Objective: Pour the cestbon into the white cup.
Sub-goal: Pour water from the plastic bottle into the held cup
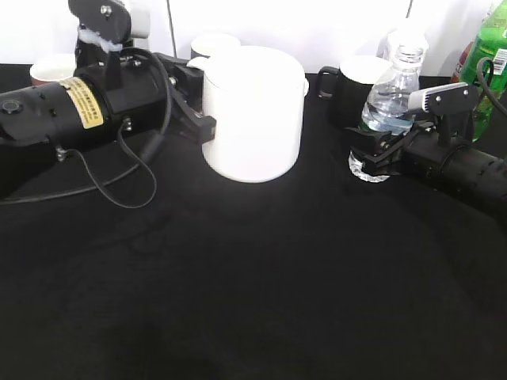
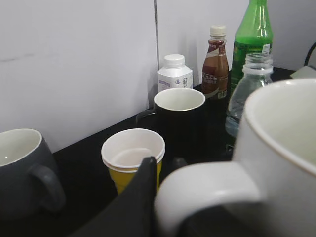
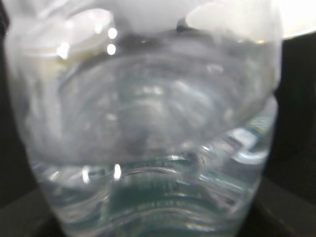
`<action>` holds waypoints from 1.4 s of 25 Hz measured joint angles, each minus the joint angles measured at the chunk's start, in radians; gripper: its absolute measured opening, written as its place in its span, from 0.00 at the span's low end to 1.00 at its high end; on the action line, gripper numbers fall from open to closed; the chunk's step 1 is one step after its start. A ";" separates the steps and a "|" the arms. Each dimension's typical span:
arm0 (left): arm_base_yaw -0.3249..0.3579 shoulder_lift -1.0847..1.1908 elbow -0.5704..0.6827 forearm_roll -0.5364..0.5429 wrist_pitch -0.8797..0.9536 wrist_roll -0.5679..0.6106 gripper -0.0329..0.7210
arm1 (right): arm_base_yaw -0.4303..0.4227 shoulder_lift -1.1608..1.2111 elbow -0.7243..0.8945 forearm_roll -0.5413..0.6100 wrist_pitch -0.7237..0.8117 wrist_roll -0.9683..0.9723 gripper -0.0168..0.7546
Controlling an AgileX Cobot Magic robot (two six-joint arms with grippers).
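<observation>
Careful: your right gripper (image 1: 379, 146) has its fingers clamped low on the cestbon (image 1: 390, 95), upright right of the white cup (image 1: 253, 111), whose handle your left gripper (image 1: 198, 111) holds; tilting may slip it.

- The water bottle (image 1: 390, 95) is clear, thin plastic, glossy, with ribbed walls that catch bright glints close up.
- The white cup (image 1: 253, 111) looks like glazed ceramic, smooth, with a soft sheen.
- The surface (image 1: 261, 285) is black and matt, possibly cloth, though the view is too dark to be sure.
- The yellow cup (image 2: 132, 158) looks like paper, with a dull white inside.
- The grey mug (image 2: 22, 170) is smooth and softly glossy.
- The green bottle (image 2: 252, 37) is shiny translucent plastic.
</observation>
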 joint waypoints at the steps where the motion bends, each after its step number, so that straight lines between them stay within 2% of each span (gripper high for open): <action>1: 0.000 0.000 0.000 0.000 0.000 0.000 0.12 | 0.000 0.000 0.000 0.000 0.000 0.000 0.65; 5: -0.001 0.000 0.000 0.002 0.015 0.000 0.12 | 0.000 -0.016 0.003 -0.007 -0.030 -0.007 0.65; 9: -0.049 0.001 0.000 0.087 0.048 -0.024 0.12 | 0.000 -0.219 0.007 -0.024 -0.011 -0.154 0.65; 12: -0.084 0.064 0.000 0.095 -0.038 -0.032 0.12 | 0.000 -0.378 0.007 -0.073 -0.010 -0.310 0.65; 15: -0.088 0.121 0.000 0.099 -0.161 -0.033 0.12 | 0.000 -0.462 0.007 -0.151 -0.010 -0.490 0.65; 20: -0.088 0.126 0.000 0.109 -0.249 -0.034 0.12 | 0.000 -0.475 0.007 -0.234 -0.007 -0.756 0.65; 23: -0.090 0.135 0.000 0.210 -0.249 -0.034 0.12 | 0.001 -0.475 0.007 -0.247 -0.007 -0.879 0.65; 25: -0.090 0.135 0.000 0.223 -0.249 -0.034 0.12 | 0.001 -0.475 0.007 -0.272 -0.007 -0.958 0.65; 28: -0.090 0.135 0.000 0.227 -0.248 -0.034 0.12 | 0.001 -0.475 0.007 -0.343 -0.007 -1.009 0.65; 35: -0.090 0.135 0.000 0.247 -0.248 -0.034 0.12 | 0.001 -0.475 0.007 -0.358 -0.008 -1.105 0.64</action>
